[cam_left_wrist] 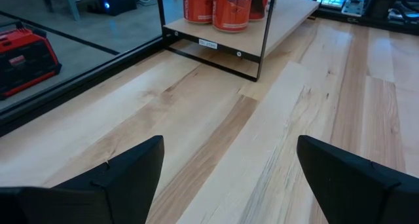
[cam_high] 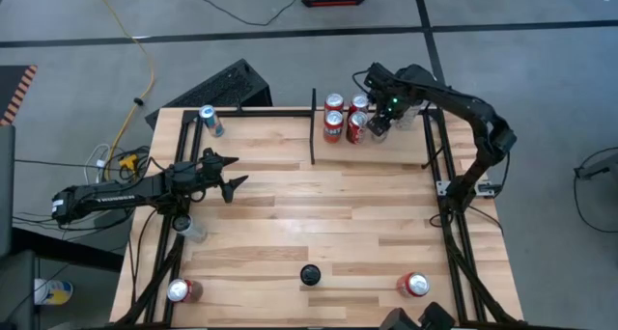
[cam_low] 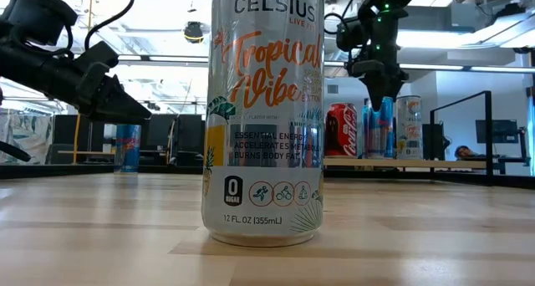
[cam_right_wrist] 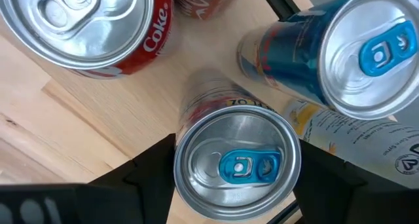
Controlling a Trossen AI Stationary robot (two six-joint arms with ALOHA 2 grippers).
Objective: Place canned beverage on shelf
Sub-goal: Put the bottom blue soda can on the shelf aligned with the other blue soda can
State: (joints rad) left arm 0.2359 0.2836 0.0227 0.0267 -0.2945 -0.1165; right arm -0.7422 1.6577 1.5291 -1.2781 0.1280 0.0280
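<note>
The shelf (cam_high: 379,154) is the light wood bay at the table's far right, between a black divider bar (cam_high: 314,127) and the black tube frame. Several cans stand on it. My right gripper (cam_high: 379,127) reaches down over the bay's right part and is opening around a slim can with a blue tab (cam_right_wrist: 239,165); the low view shows this can (cam_low: 376,134) upright under the gripper (cam_low: 378,102). My left gripper (cam_high: 232,182) waits open at the table's left, above bare wood, pointing toward the shelf (cam_left_wrist: 288,14). My right gripper is letting go of the blue-tabbed can at its upper wall, just under the rim (cam_right_wrist: 180,168), with the two fingers (cam_right_wrist: 144,178) on opposite sides. The fingers come from above, pointing down. The can is upright, and its bottom seems to rest on the shelf board.
Close around the can in my right gripper stand a red Coke can (cam_right_wrist: 78,27), another blue-tabbed can (cam_right_wrist: 366,54) and a white printed can (cam_right_wrist: 366,149). Loose cans stand at the far left (cam_high: 208,121), both near corners (cam_high: 182,289) (cam_high: 413,285), and near the front middle (cam_low: 263,110).
</note>
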